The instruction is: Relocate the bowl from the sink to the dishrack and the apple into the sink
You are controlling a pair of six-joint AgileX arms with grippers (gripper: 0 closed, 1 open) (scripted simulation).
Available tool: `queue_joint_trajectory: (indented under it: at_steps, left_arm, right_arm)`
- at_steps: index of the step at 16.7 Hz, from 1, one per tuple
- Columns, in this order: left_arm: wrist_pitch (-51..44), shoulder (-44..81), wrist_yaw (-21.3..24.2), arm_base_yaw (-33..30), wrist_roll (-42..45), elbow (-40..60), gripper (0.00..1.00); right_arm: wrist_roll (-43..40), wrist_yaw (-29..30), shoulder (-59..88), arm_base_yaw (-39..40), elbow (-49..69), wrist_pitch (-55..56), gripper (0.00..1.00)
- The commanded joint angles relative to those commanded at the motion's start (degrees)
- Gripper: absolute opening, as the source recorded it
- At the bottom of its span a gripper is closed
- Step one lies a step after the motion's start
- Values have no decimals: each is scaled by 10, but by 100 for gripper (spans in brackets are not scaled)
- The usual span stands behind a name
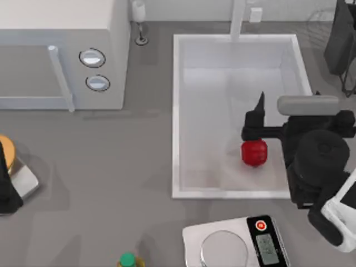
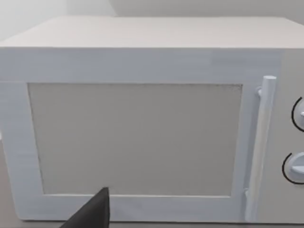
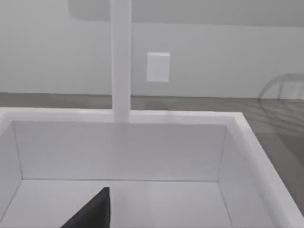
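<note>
Right gripper (image 1: pixel 255 129) hangs over the sink (image 1: pixel 177 111), apple (image 1: pixel 254 152) just beneath it on the sink floor, so the drop looks done. Can't tell if its fingers grip the apple or stand apart. Left arm parked at the table's left edge.

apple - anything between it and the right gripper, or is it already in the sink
Nothing visible stands between them: the right gripper is directly over the apple, which already lies inside the sink near its front middle.
</note>
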Motion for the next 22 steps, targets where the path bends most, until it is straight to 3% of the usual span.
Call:
queue_joint_trajectory:
  at_steps: [5, 14, 18, 22]
  left_arm:
    - [0, 0, 0, 0, 0, 0, 100]
    - [0, 0, 0, 0, 0, 0, 100]
    - [0, 0, 0, 0, 0, 0, 100]
    - [0, 0, 0, 0, 0, 0, 100]
  right_arm:
    - [-1, -89, -238, -113, -97, -215, 100]
    - [-18, -264, -870, -280, -273, -668, 100]
    - [-18, -317, -1070, -308, -303, -788, 100]
    - [-13, -345, -1174, -314, -307, -834, 100]
